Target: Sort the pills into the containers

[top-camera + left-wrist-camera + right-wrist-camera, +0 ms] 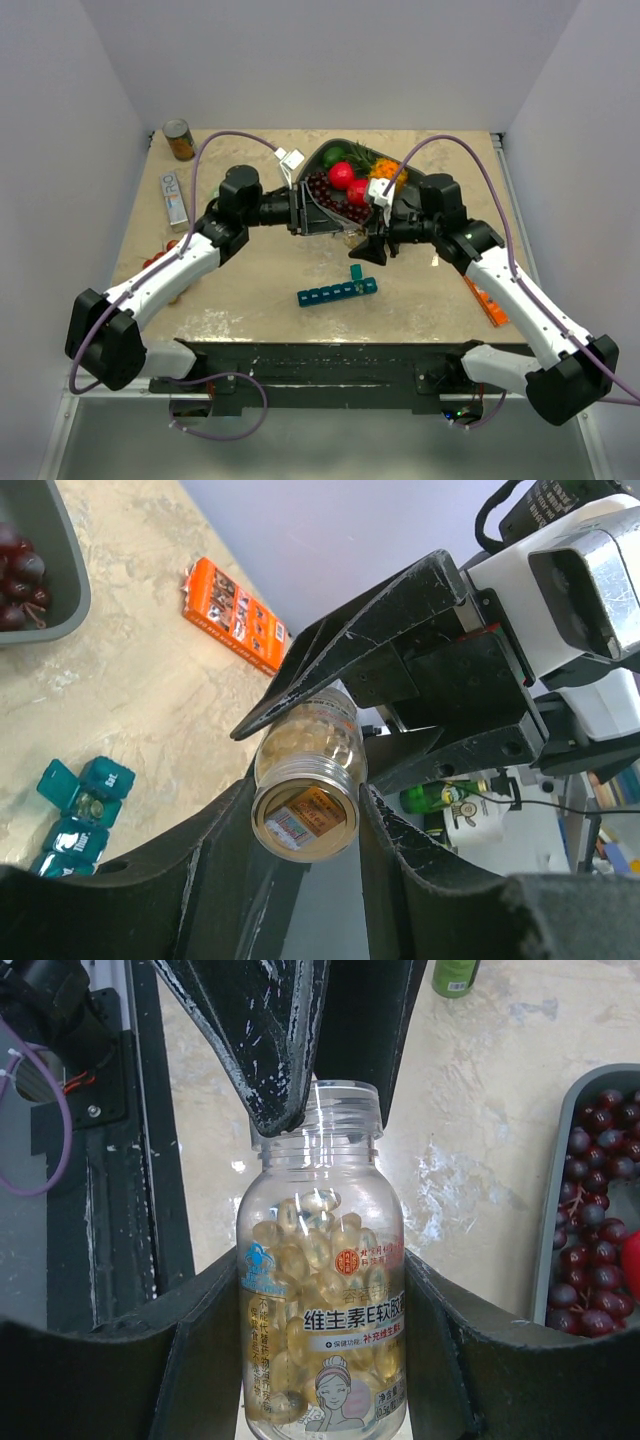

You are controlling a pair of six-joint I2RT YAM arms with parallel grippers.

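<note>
The clear bottle point(322, 1290) of pills point(310, 1250) is held above the worktop point(250, 280), its body clamped in the right claw point(320, 1270) and its capped neck gripped by the left claw point(305, 800). The teal organiser point(337, 292) lies nearby, the fruit tray point(62, 575) just behind.

Fruit tray point(65, 560): set at the back middle of the desk point(250, 270), with cherries point(590, 1230) held in it.
Can point(180, 140): stood at the back left corner.
Long box point(175, 197): laid just before the can, along the left edge.
Flat box point(485, 300): laid near the right edge.
Pill organiser point(337, 293): laid before the tray, in the near middle.
Bottle point(320, 1380): gripped above the desk, between tray and organiser, by the jaws of the right gripper point(322, 1290). Its mouth is flanked by the jaws of the left gripper point(305, 800).
Pills point(320, 1250): kept in the bottle.
</note>
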